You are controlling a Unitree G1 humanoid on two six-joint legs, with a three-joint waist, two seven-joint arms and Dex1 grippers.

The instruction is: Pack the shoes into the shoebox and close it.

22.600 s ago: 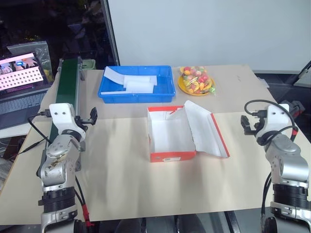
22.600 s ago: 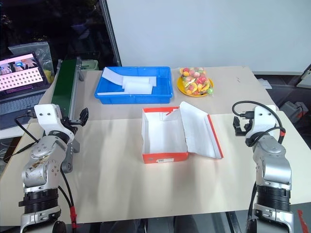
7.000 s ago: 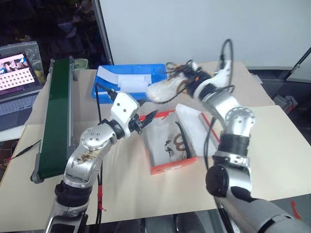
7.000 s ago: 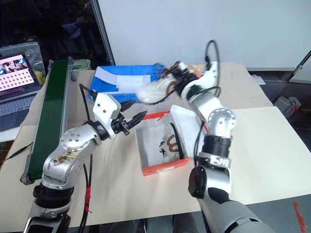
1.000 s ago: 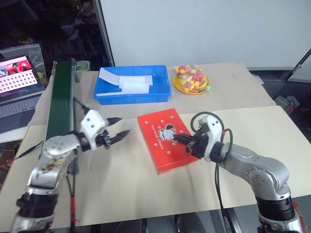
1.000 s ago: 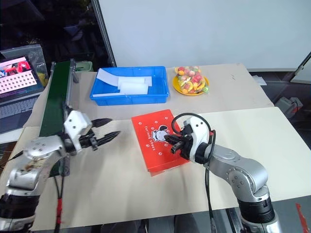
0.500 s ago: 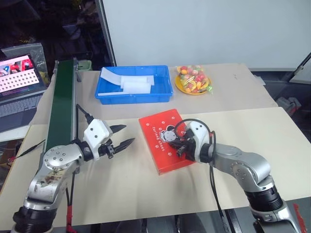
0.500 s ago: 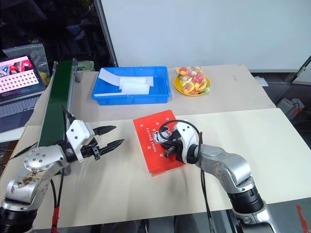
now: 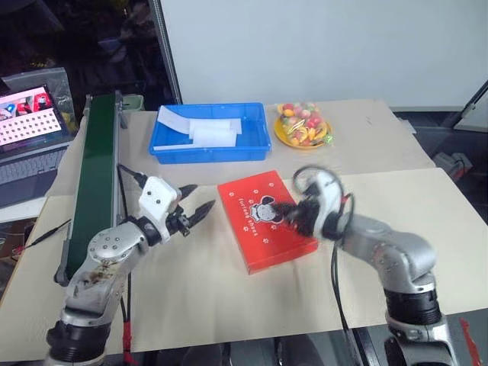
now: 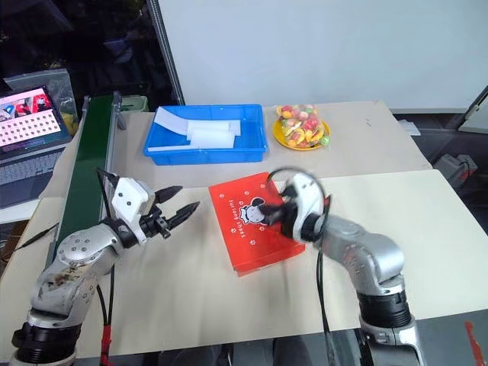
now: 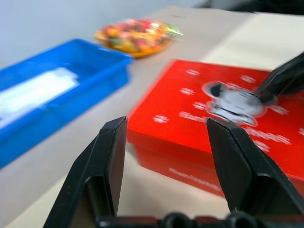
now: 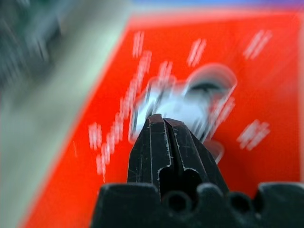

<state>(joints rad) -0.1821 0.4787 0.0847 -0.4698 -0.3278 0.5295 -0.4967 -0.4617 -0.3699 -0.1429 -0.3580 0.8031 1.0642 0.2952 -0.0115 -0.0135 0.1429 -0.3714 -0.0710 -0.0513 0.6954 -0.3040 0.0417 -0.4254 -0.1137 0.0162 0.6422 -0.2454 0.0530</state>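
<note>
Right wrist view: right pincer (image 12: 164,124) together, seemingly over closed shoebox (image 9: 267,221); left wrist view: left pincer (image 9: 196,209) apart.

The 2 head views look forward and down from above the counter (image 9: 229,297), taking in both arms and the closed shoebox (image 9: 267,221); they share nearly the whole scene. The left wrist view looks level along its parted end effector (image 11: 164,156) toward the shoebox's side. The right wrist view sits very close above the lid, past its shut end effector (image 12: 164,124).
</note>
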